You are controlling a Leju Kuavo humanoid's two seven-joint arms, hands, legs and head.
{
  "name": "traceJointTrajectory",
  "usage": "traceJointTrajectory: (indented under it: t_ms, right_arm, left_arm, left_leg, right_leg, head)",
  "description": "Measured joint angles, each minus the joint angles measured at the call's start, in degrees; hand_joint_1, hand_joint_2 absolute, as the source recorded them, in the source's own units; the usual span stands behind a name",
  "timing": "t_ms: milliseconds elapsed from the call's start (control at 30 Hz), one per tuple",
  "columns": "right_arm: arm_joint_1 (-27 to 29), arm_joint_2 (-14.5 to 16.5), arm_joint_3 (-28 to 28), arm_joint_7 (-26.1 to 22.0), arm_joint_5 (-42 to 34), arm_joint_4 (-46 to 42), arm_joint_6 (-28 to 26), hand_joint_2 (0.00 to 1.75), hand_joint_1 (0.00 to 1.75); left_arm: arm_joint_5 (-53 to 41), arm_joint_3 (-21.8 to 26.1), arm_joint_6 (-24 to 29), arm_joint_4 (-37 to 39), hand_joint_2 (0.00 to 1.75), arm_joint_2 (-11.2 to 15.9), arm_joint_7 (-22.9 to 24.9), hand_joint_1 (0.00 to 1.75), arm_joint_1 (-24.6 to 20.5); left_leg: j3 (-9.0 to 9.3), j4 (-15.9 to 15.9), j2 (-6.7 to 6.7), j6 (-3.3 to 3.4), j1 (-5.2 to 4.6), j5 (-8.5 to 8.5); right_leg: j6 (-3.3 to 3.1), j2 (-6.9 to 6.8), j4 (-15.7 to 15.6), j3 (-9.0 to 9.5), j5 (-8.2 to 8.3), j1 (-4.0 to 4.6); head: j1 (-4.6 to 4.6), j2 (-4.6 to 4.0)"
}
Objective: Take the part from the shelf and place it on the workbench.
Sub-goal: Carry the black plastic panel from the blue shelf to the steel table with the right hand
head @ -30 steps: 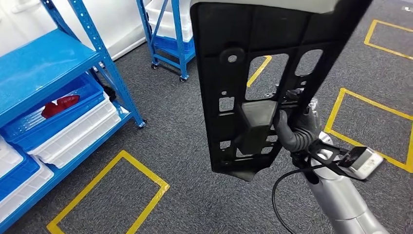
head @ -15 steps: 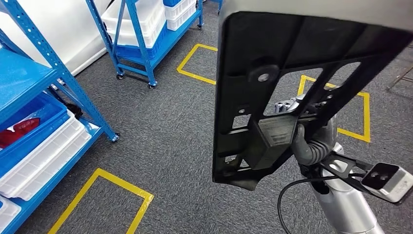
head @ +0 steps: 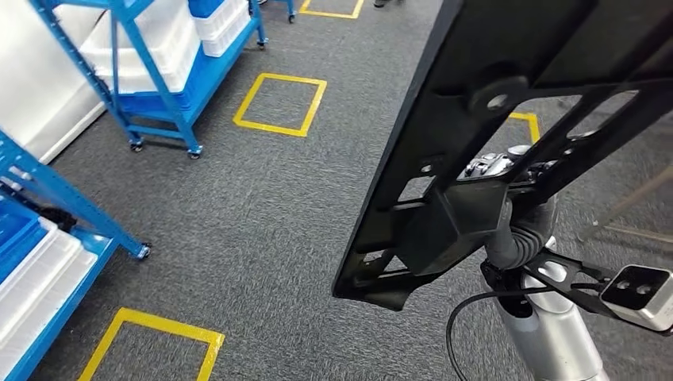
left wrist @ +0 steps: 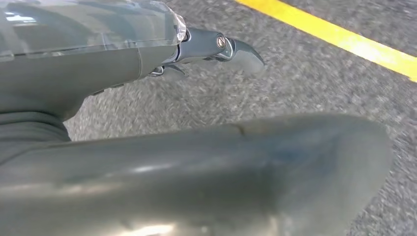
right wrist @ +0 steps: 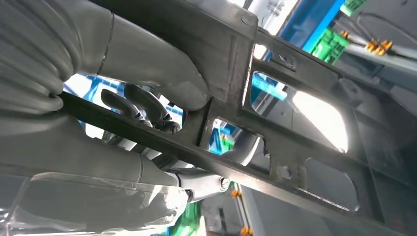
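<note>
At right of the head view, the right hand [head: 520,230] wraps its fingers [right wrist: 147,105] around the large black slotted plastic panel [head: 508,87], carried over grey carpet; judged mid-transport, the table must next be found. Left hand [left wrist: 123,73] fingers: open.

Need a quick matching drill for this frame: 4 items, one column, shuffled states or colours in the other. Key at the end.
Column 1
1. black plastic part
2. right hand
3. floor tape squares
4. wheeled shelf rack

Column 2
A. yellow, on the grey carpet
B. blue frame, white bins stacked on it
C. held up in the air, tilted, with cut-out openings
D. grips the part's frame

Pairs: 1-C, 2-D, 3-A, 4-B
</note>
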Motion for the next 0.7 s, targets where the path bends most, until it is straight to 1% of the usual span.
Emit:
traceJointTrajectory:
  t_ms: [33, 67, 100, 133, 167, 200, 233, 267, 300, 333, 367, 400, 433, 467, 500, 533, 567, 600, 633, 667, 700]
  right_arm:
    - [0.08, -0.01, -0.05, 0.0, -0.01, -0.04, 0.04, 1.75, 1.75]
    - [0.2, -0.01, -0.09, 0.0, 0.01, -0.07, 0.06, 1.75, 1.75]
    - [0.38, -0.01, -0.09, 0.0, 0.04, -0.07, 0.07, 1.75, 1.75]
    - [0.61, -0.01, -0.09, 0.0, 0.08, -0.06, 0.08, 1.75, 1.75]
    - [0.84, -0.01, -0.1, 0.0, 0.2, -0.06, 0.09, 1.75, 1.75]
    - [1.05, -0.01, -0.14, 0.0, 0.44, -0.06, 0.07, 1.75, 1.75]
    - [1.23, -0.01, -0.21, 0.0, 0.82, -0.14, 0.0, 1.75, 1.75]
    - [1.43, 0.0, -0.33, 0.0, 1.27, -0.29, -0.1, 1.75, 1.75]
    - [1.63, 0.0, -0.47, 0.0, 1.7, -0.47, -0.21, 1.75, 1.75]
    - [1.89, 0.0, -0.62, 0.0, 2.04, -0.66, -0.29, 1.75, 1.75]
    - [2.23, 0.0, -0.79, 0.0, 2.26, -0.82, -0.32, 1.75, 1.75]
    - [2.65, 0.0, -1.01, 0.0, 2.45, -0.94, -0.29, 1.75, 1.75]
    - [3.12, 0.01, -1.3, 0.0, 2.69, -1.09, -0.17, 1.75, 1.75]
    - [3.59, 0.03, -1.69, 0.0, 3.03, -1.29, 0.06, 1.75, 1.75]
    - [3.88, 0.06, -2.1, 0.0, 3.42, -1.49, 0.33, 1.75, 1.75]
    - [4.01, 0.11, -2.49, 0.0, 3.78, -1.66, 0.58, 1.75, 1.75]
    - [4.09, 0.23, -2.8, 0.0, 4.1, -1.74, 0.74, 1.75, 1.75]
    - [4.09, 0.39, -3.02, 0.0, 4.37, -1.73, 0.76, 1.75, 1.75]
    - [4.14, 0.58, -3.16, 0.0, 4.64, -1.65, 0.66, 1.75, 1.75]
    - [4.2, 0.77, -3.26, 0.0, 4.92, -1.53, 0.47, 1.75, 1.75]
    - [4.19, 0.91, -3.33, 0.0, 5.15, -1.4, 0.21, 1.75, 1.75]
  left_arm:
    - [-0.2, -0.01, -0.15, 0.0, 0.0, -0.01, 0.02, 0.0, -0.03]
    - [-0.39, -0.02, -0.27, 0.0, 0.0, -0.01, 0.1, 0.0, 0.02]
    - [-0.5, -0.02, -0.34, 0.0, 0.0, -0.01, 0.2, 0.0, 0.16]
    - [-0.57, -0.02, -0.36, 0.0, 0.0, 0.01, 0.28, 0.0, 0.32]
    - [-0.64, -0.02, -0.4, 0.0, 0.0, 0.02, 0.37, 0.0, 0.43]
    - [-0.74, -0.02, -0.48, 0.0, 0.0, 0.04, 0.45, 0.0, 0.48]
    - [-0.87, -0.02, -0.62, 0.0, 0.0, 0.08, 0.58, 0.0, 0.46]
    - [-1.0, -0.03, -0.78, 0.0, 0.0, 0.22, 0.75, 0.0, 0.42]
    - [-1.08, -0.04, -0.92, 0.0, 0.0, 0.41, 0.91, 0.0, 0.37]
    - [-1.13, -0.05, -1.02, 0.0, 0.0, 0.66, 1.06, 0.0, 0.34]
    - [-1.18, -0.05, -1.05, 0.0, 0.0, 0.92, 1.2, 0.0, 0.31]
    - [-1.22, -0.06, -1.03, -0.01, 0.0, 1.17, 1.33, 0.0, 0.24]
    - [-1.28, -0.06, -1.0, -0.01, 0.0, 1.38, 1.44, 0.0, 0.11]
    - [-1.36, -0.06, -0.99, -0.01, 0.0, 1.54, 1.55, 0.0, -0.08]
    - [-1.42, -0.06, -1.01, -0.01, 0.0, 1.67, 1.62, 0.0, -0.27]
    - [-1.48, -0.06, -1.08, -0.01, 0.0, 1.72, 1.65, 0.0, -0.4]
    - [-1.52, -0.06, -1.18, -0.01, 0.0, 1.75, 1.65, 0.0, -0.42]
    - [-1.59, -0.06, -1.31, -0.01, 0.0, 1.78, 1.56, 0.0, -0.37]
    - [-1.66, -0.07, -1.48, 0.0, 0.0, 1.8, 1.43, 0.0, -0.31]
    - [-1.79, -0.1, -1.7, 0.0, 0.0, 1.81, 1.26, 0.0, -0.28]
    - [-1.92, -0.16, -1.93, 0.0, 0.0, 1.81, 1.07, 0.0, -0.3]
  left_leg:
    - [-0.96, 2.35, -1.65, -0.25, 0.16, -1.56]
    - [-2.55, 5.92, -3.38, -0.39, 0.24, -3.53]
    - [-4.52, 10.08, -4.35, -0.43, 0.26, -5.47]
    - [-6.33, 13.71, -4.77, -0.41, 0.24, -6.74]
    - [-7.47, 15.69, -4.93, -0.31, 0.21, -6.89]
    - [-7.59, 15.34, -5.04, -0.1, 0.19, -5.83]
    - [-6.64, 12.7, -5.39, 0.24, 0.14, -3.76]
    - [-5.0, 8.52, -6.5, 0.74, 0.1, -1.33]
    - [-3.34, 4.55, -8.02, 1.26, 0.17, 0.43]
    - [-2.04, 1.5, -9.38, 1.62, 0.18, 1.52]
    - [-1.33, -0.15, -10.35, 1.86, 0.17, 1.85]
    - [-1.06, -0.56, -10.4, 1.92, 0.12, 1.69]
    - [-0.86, -0.93, -9.83, 1.97, 0.04, 1.84]
    - [-0.61, -1.41, -9.11, 2.14, 0.1, 2.11]
    - [-0.33, -1.98, -8.36, 2.4, 0.22, 2.42]
    - [-0.1, -2.53, -7.56, 2.66, 0.35, 2.72]
    - [0.04, -2.87, -6.74, 2.84, 0.4, 2.88]
    - [0.06, -2.95, -5.94, 2.98, 0.35, 2.88]
    - [0.04, -2.92, -5.07, 3.0, 0.3, 2.83]
    - [0.03, -2.88, -4.19, 2.97, 0.28, 2.75]
    - [0.03, -2.82, -3.35, 2.89, 0.28, 2.66]
  right_leg:
    - [-0.34, 0.68, -0.1, 0.05, 0.09, -0.08]
    - [-0.6, 1.39, -0.12, 0.04, 0.12, -0.06]
    - [-0.78, 2.19, -0.1, 0.01, 0.14, 0.03]
    - [-0.89, 3.06, -0.06, -0.01, 0.15, 0.15]
    - [-0.93, 3.98, -0.03, -0.01, 0.15, 0.27]
    - [-0.94, 4.93, 0.01, 0.03, 0.16, 0.39]
    - [-0.94, 5.88, 0.03, 0.11, 0.16, 0.49]
    - [-0.93, 6.77, 0.04, 0.2, 0.16, 0.55]
    - [-0.84, 7.57, 0.04, 0.24, 0.19, 0.64]
    - [-0.65, 8.35, 0.06, 0.18, 0.24, 0.57]
    - [-0.36, 9.03, 0.05, 0.05, 0.33, 0.41]
    - [0.03, 9.71, -0.03, -0.11, 0.48, 0.21]
    - [0.46, 10.46, -0.21, -0.23, 0.67, 0.03]
    - [0.81, 10.24, -0.2, -0.33, 0.69, 0.03]
    - [1.12, 9.01, 0.36, -0.67, 0.24, 0.16]
    - [1.36, 7.21, 1.96, -1.46, -0.82, 0.31]
    - [1.54, 5.06, 4.76, -2.8, -2.43, 0.33]
    - [1.76, 3.61, 8.43, -4.62, -4.27, 0.22]
    - [1.99, 3.0, 12.08, -6.42, -5.71, 0.0]
    - [2.23, 2.73, 14.49, -7.6, -6.28, -0.24]
    - [2.45, 2.53, 14.92, -7.77, -5.82, -0.46]
  head:
    - [0.0, 0.0]
    - [-0.01, 0.0]
    - [-0.01, 0.0]
    - [-0.01, 0.0]
    - [-0.01, 0.0]
    - [-0.01, 0.0]
    - [-0.01, 0.0]
    - [-0.01, 0.0]
    - [-0.01, 0.0]
    - [-0.01, 0.0]
    - [-0.01, 0.0]
    - [-0.01, 0.0]
    - [-0.01, 0.0]
    - [-0.01, 0.0]
    - [-0.01, 0.0]
    - [0.0, 0.0]
    - [0.01, 0.0]
    - [0.01, 0.0]
    - [0.01, 0.0]
    - [0.01, 0.0]
    - [0.01, 0.0]
